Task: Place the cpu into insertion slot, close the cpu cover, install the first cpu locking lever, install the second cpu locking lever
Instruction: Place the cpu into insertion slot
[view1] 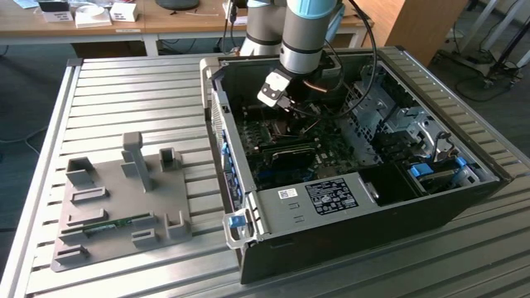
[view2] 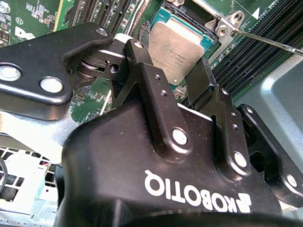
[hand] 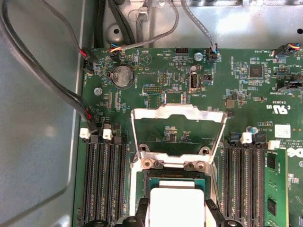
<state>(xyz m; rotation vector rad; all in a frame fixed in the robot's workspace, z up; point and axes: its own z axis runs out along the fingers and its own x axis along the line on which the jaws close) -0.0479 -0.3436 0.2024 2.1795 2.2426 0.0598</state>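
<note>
**Grey and blue arm, black gripper**

The arm (view1: 302, 43) is a round silver-grey tube with a pale blue cap (view1: 319, 6) at its joint, and a second grey segment (view1: 263, 25) is on the exterior view's left. A black cable (view1: 373, 49) loops off it on the exterior view's right, and a small white and grey block (view1: 273, 92) sits at the wrist. In the second wrist view the gripper (view2: 165, 59) has a glossy, faintly speckled black housing (view2: 118, 165) with white lettering (view2: 196, 194). Its black jointed bars (view2: 158, 94) are fastened by round silver screws (view2: 179, 136).
</note>
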